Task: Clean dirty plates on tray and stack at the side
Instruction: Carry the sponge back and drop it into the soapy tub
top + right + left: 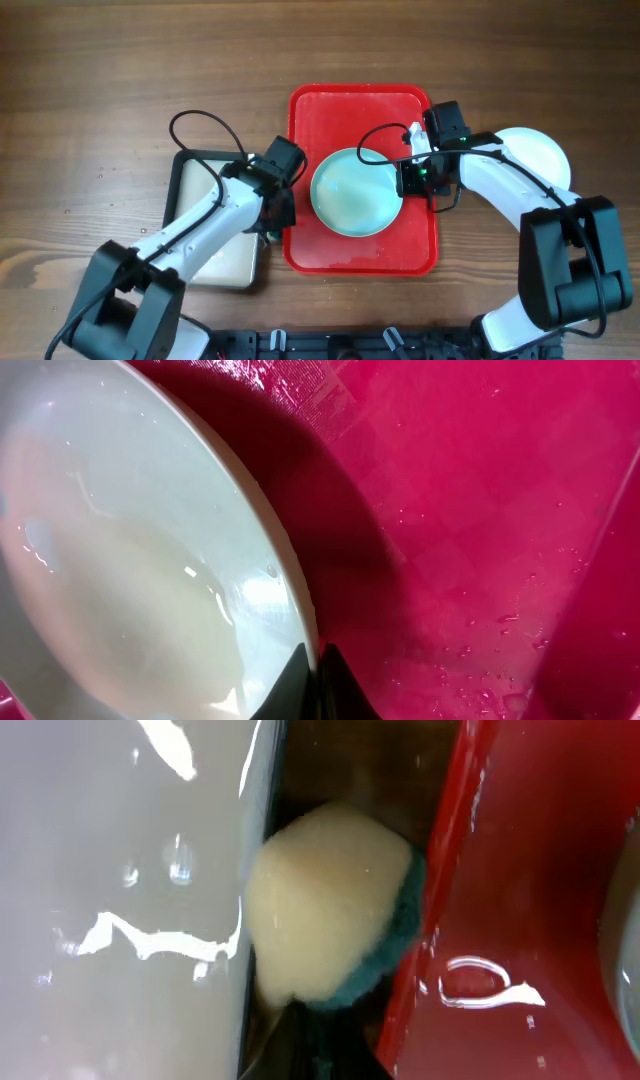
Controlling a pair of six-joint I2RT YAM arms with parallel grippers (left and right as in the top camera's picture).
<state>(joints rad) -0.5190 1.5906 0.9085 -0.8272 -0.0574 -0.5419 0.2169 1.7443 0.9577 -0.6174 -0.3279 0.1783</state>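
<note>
Right pincer (318,658) is pinching the rim of the glossy round blue plate (355,192) on the wet red tray (320,110). Left pincer (274,222) is sitting by a soft sponge (330,910), grip unclear.

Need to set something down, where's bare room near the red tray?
Bare: wooden table beyond the red rectangular plastic tray's far rim. Crowded: left gripper with sponge at its left rim, right gripper on the round pale blue plate.

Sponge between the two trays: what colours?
The soft foam sponge is cream-yellow with a teal scrubbing layer; left wrist view shows it best.
</note>
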